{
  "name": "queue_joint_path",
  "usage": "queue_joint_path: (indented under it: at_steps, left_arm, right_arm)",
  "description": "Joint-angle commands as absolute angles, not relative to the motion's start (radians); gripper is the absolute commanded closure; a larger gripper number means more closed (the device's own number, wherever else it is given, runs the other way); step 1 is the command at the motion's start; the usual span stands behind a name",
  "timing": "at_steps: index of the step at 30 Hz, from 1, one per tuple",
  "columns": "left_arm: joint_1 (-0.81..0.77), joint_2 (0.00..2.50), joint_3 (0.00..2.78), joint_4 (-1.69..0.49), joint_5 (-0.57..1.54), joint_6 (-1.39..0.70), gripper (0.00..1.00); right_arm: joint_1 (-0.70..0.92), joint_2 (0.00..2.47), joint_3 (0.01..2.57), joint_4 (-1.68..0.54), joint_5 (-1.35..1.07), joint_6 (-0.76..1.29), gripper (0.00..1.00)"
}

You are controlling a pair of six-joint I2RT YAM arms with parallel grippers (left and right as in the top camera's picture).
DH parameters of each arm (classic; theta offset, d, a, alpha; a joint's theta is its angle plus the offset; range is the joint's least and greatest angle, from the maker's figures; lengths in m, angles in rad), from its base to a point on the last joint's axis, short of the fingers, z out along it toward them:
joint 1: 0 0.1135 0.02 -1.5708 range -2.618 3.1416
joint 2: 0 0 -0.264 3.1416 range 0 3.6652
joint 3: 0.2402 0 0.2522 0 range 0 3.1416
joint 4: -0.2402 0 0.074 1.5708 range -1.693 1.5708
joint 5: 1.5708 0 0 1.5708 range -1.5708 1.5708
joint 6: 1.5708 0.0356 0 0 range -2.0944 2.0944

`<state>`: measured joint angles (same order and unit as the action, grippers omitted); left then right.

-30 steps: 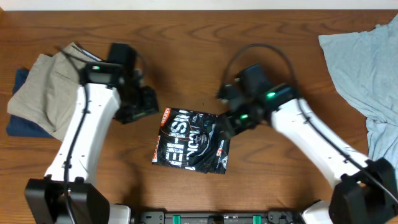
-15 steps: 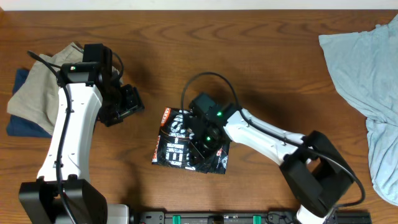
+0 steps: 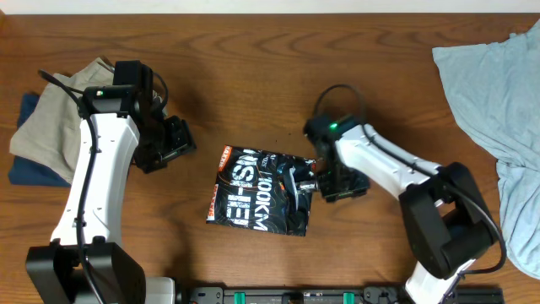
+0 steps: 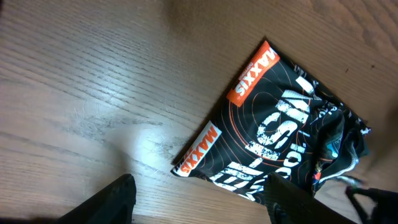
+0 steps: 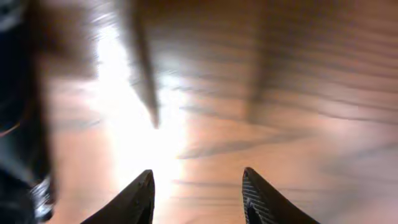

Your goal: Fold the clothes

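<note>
The black jersey (image 3: 257, 192) lies folded into a compact rectangle on the wooden surface (image 3: 253, 67), near the front edge and between the two arms. The right end effector (image 3: 304, 181) sits at the jersey's right edge, its fingers spread. The blurred right wrist view shows them apart (image 5: 196, 186) with bare wood between and dark cloth (image 5: 15, 124) at the far left. Whether they touch the cloth cannot be told. The left end effector (image 3: 173, 143) hovers well apart from the jersey, up and to its left. Its fingers are also parted (image 4: 199, 202) over bare wood, with the jersey (image 4: 280, 130) ahead of them.

Half a second earlier the right end effector was over the middle of the jersey. It has since moved down to the right edge, uncovering the lettering. The left arm has not moved in that time, and the jersey keeps its place.

White "100KM" reads across the top face in the overhead view. Two orange labels (image 4: 254, 74) on the left edge read "MAXXIS".

Folded khaki trousers (image 3: 59, 118) lie at the far left and a light-blue shirt (image 3: 494, 93) at the far right.
</note>
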<state>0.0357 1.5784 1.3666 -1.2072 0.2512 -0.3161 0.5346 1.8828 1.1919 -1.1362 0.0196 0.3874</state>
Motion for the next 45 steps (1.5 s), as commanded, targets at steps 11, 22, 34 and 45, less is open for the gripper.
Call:
queue_joint_path:
  at_steps: [11, 22, 34, 45]
  left_arm:
    - [0.039, 1.568, 1.359, -1.214, 0.241, -0.307, 0.32]
    - [0.039, 1.568, 1.359, -1.215, 0.241, -0.307, 0.32]
    - [0.039, 1.568, 1.358, -1.220, 0.241, -0.307, 0.32]
    - [0.039, 1.568, 1.359, -1.227, 0.241, -0.307, 0.32]
  right_arm:
    - [0.571, 1.670, 1.263, -0.882, -0.282, 0.300, 0.43]
    - [0.661, 1.768, 1.262, -0.765, -0.325, 0.275, 0.38]
    - [0.661, 1.856, 1.261, -0.836, -0.025, 0.345, 0.51]
    - [0.582, 1.850, 1.262, -1.028, 0.173, 0.473, 0.62]
